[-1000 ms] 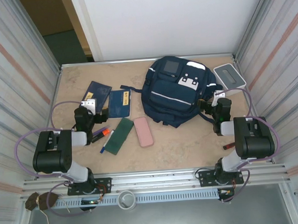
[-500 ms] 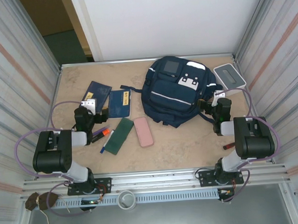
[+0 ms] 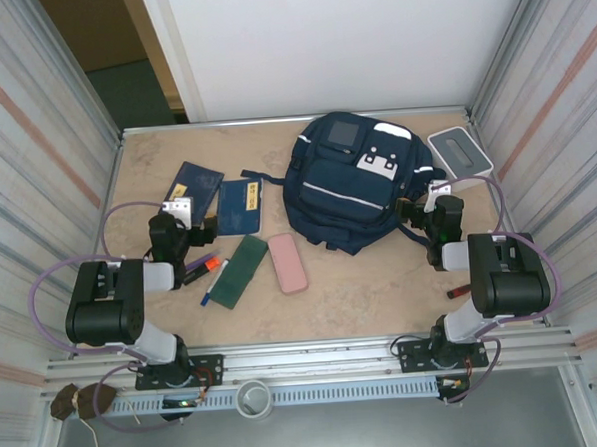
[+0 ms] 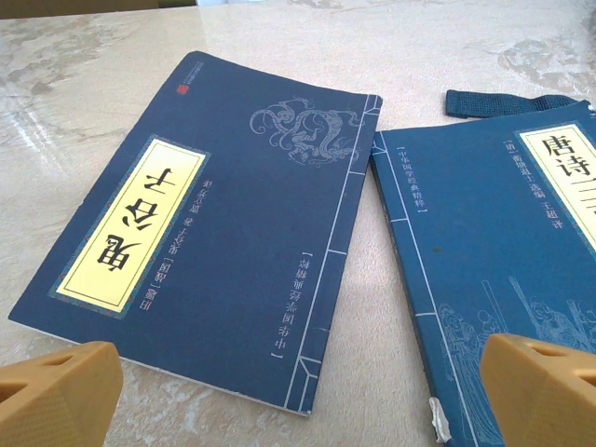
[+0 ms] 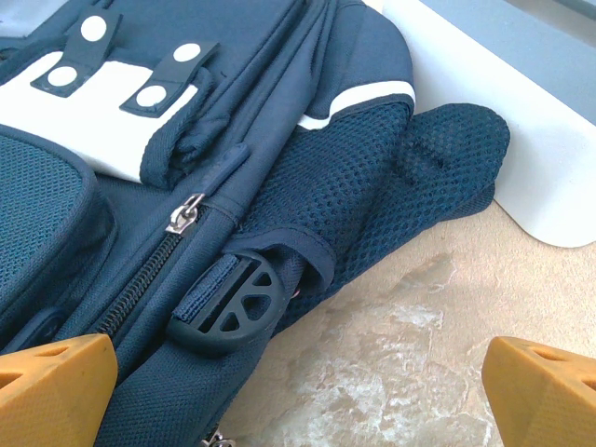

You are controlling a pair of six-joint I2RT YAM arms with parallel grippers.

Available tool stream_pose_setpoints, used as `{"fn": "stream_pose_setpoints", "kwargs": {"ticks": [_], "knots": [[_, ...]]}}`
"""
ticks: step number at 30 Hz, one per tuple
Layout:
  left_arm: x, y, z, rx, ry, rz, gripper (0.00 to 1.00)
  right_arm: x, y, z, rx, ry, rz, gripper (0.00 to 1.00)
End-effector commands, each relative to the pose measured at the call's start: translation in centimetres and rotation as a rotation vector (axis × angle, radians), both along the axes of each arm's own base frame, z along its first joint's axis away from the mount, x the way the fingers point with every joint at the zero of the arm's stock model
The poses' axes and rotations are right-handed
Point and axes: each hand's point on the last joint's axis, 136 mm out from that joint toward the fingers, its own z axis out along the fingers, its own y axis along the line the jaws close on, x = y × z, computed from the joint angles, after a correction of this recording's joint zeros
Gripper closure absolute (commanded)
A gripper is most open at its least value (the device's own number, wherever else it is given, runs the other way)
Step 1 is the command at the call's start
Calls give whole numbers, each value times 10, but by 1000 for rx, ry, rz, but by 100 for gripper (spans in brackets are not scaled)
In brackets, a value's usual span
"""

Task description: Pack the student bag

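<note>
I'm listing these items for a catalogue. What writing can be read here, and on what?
"鬼谷子", seen upside down: yellow title label on the left dark-blue paperback book.
"唐诗三", cut off at the frame edge: yellow title strip on the right dark-blue paperback book.
Small white print on both covers: "中华国学经典精粹", the rest only partly readable.
White patch on the navy-blue fabric backpack: no writing.

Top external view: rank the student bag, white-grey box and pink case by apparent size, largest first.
1. student bag, by far the largest
2. white-grey box
3. pink case, narrower than the box
</note>
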Motion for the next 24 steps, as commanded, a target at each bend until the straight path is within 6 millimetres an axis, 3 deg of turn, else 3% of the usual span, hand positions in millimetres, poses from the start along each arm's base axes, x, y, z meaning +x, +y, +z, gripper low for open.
{"fn": "stream_pose_setpoints", "kwargs": {"ticks": [1, 6, 11, 14, 16, 17, 21, 24], "knots": [[7, 0, 15, 8, -40, 7, 1, 5, 1, 8, 15, -25, -1, 1], [6, 5, 24, 11, -59, 44, 1, 2, 5, 16, -31, -41, -18, 1], [-12, 32, 64, 10, -91, 220, 1, -17, -2, 59, -86, -111, -120, 1], [-31, 56, 82, -109, -88, 411, 1, -32, -14, 80, 7, -107, -220, 1], [-41, 55, 82, -267, -20, 478, 1, -40, -12, 88, 90, -58, -244, 1], [-43, 44, 81, -338, 24, 446, 1, -41, -7, 89, 127, -44, -229, 1], [-39, -33, 79, -585, 186, 232, 2, -39, 33, 74, 358, 141, -140, 1], [-42, -102, 74, -576, 331, 92, 1, -31, 51, 53, 378, 358, -117, 2]]}}
